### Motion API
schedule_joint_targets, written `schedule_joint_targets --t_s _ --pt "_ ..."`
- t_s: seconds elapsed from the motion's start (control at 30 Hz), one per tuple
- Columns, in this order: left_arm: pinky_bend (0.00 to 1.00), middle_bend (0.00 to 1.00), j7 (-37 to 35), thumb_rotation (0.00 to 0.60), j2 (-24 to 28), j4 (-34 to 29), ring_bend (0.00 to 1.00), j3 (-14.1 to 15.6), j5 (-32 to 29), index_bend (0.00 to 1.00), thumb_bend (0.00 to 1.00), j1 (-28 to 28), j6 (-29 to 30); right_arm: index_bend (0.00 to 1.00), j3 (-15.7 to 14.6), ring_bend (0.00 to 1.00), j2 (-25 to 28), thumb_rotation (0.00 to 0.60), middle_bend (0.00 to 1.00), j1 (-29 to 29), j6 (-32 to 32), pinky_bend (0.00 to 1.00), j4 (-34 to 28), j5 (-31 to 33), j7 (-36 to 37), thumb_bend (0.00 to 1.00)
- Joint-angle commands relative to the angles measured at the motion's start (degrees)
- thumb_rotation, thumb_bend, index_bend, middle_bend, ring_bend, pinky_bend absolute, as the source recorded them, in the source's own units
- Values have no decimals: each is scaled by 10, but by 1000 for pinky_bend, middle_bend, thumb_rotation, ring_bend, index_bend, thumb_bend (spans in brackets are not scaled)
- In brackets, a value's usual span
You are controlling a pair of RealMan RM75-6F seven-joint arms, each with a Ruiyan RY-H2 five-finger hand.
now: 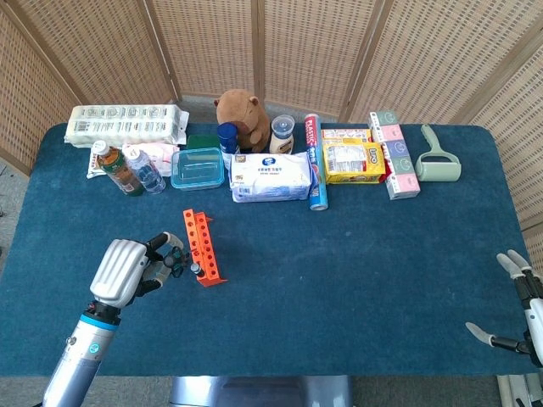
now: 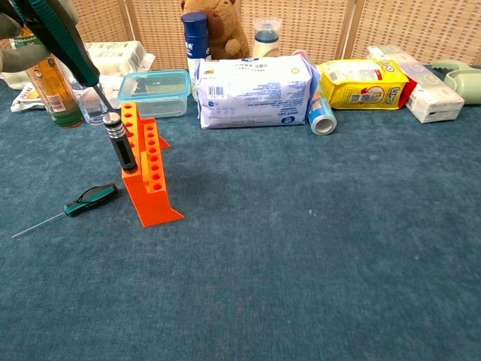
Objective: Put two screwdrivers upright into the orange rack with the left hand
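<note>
Second screwdriver over the rack

Your left hand [image 1: 127, 267] holds a green-handled screwdriver [image 2: 60, 41] tilted over the orange rack [image 2: 150, 177], where 1 black screwdriver [image 2: 120, 143] stands upright. Straighten it, aim for a free hole. Right hand [image 1: 517, 318] idles, fingers apart, above the blue desk [image 2: 338, 248].

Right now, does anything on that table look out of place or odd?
One green-handled screwdriver lies flat on the cloth left of the orange rack, while a black one stands upright in it. The left hand holds another, tilted.
</note>
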Motion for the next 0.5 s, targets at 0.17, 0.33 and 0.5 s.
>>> schedule_joint_targets --t_s 0.17,0.33,0.5 --pt "1000 995 -19 600 2 3 994 5 0 489 440 3 -8 25 0 63 1 539 0 -1 2 0 0 -1 3 0" --pt "1000 995 -24 600 3 3 994 5 3 490 440 4 -9 25 0 63 2 538 0 -1 3 0 1 -2 5 0" --pt "1000 995 -22 600 1 2 994 6 4 490 439 5 -8 25 0 63 2 540 0 -2 4 0 1 -3 6 0"
